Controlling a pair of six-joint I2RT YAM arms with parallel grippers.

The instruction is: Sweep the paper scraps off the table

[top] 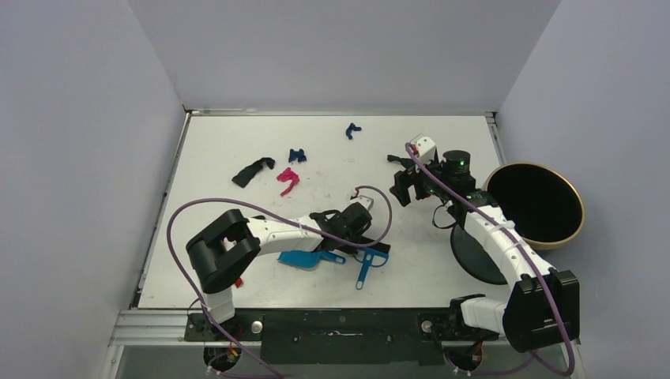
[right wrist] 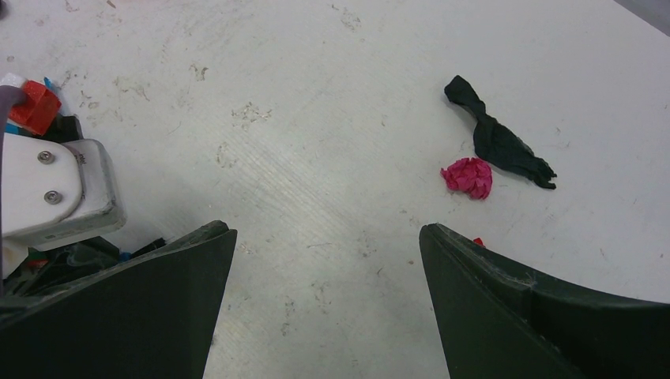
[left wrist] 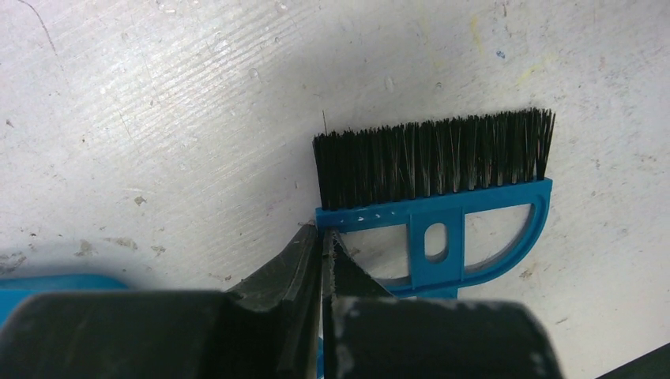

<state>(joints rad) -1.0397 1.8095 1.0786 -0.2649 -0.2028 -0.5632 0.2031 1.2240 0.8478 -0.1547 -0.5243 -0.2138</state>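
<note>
Two arms work over a white table (top: pixel 237 142). Five or so scraps (top: pixel 288 180) lie unswept. Black, pink and dk blue ones sit at approx 11 o'clock from the L gripper (top: pixel 362 237), w/ another blue bit at 12 near the far edge.

The L gripper is low at table centre. Its fingers are pressed together on a corner of the brush (left wrist: pixel 430 197) and seem to pinch the thin blue frame, likely to lift it for sweeping. The dustpan (top: pixel 304 258) lies just beside, at its 9 o'clock.

The R gripper (right wrist: pixel 324 229) hovers w/ fingers spread wide and nothing between them, prob. free to take the dustpan. The bin (top: pixel 537 204) stands off the table at 3 o'clock, handy for tipping.

Only the top view gives layout & bin. Only the L wrist view shows the pinch & the bristles lying flat. The R wrist view shows the black & pink scraps close up, just beside each other.
</note>
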